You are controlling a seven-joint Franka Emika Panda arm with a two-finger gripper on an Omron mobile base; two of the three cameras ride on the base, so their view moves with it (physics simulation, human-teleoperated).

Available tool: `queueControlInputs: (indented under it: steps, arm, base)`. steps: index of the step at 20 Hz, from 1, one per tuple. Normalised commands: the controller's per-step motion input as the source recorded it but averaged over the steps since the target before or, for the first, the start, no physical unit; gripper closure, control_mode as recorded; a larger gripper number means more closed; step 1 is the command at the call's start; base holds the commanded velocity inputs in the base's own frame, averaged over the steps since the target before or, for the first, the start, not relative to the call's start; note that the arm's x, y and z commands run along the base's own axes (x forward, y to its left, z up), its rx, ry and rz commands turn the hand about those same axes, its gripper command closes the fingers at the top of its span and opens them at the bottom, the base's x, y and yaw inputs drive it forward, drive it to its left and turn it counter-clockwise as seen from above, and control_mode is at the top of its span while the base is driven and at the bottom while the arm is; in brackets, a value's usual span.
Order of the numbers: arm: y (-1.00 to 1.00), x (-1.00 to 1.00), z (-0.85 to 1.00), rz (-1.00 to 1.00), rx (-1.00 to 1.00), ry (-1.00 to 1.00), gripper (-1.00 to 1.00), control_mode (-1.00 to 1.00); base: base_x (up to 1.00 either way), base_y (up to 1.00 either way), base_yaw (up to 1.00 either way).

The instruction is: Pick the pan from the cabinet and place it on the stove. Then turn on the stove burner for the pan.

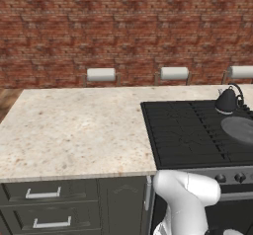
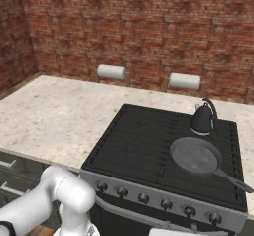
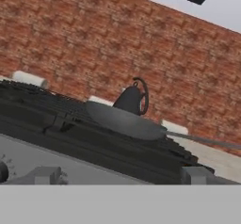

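Note:
The pan (image 2: 196,155), round, shallow and dark grey, lies on the front right grate of the stove (image 2: 139,141), its thin handle (image 2: 233,179) pointing to the right front. It also shows at the right edge of the left base view as the pan (image 1: 239,129) on the stove (image 1: 183,130). In the hand view my gripper (image 3: 121,178) is open and holds nothing. It sits low before the steel front, looking up across the grates at the pan (image 3: 124,119). The cabinet is out of view.
A small black kettle (image 2: 203,118) stands on the back right burner, just behind the pan. A row of dark knobs (image 2: 143,198) lines the stove front. White stool backs stand before the brick wall. Beige counter (image 1: 74,130) lies left, drawers (image 1: 44,193) below it.

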Motion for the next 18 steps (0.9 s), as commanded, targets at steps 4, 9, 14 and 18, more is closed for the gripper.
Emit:
queueControlInputs:
  steps: [4, 9, 14, 18]
  arm:
    - [-0.2, 0.28, -0.14, 0.0, -0.01, 0.28, -1.0, -1.0]
    - [-0.41, 0.19, -0.16, 0.0, 0.02, 0.21, -1.0, -1.0]
    - [-0.39, 0.07, -0.11, 0.0, 0.07, 0.12, -1.0, -1.0]
    - [-0.35, 0.0, -0.15, 0.0, 0.11, 0.02, -1.0, -1.0]
  base:
    - [0.0, 0.0, 0.0]
    - [0.0, 0.0, 0.0]
    - [0.0, 0.0, 0.0]
    - [0.0, 0.0, 0.0]
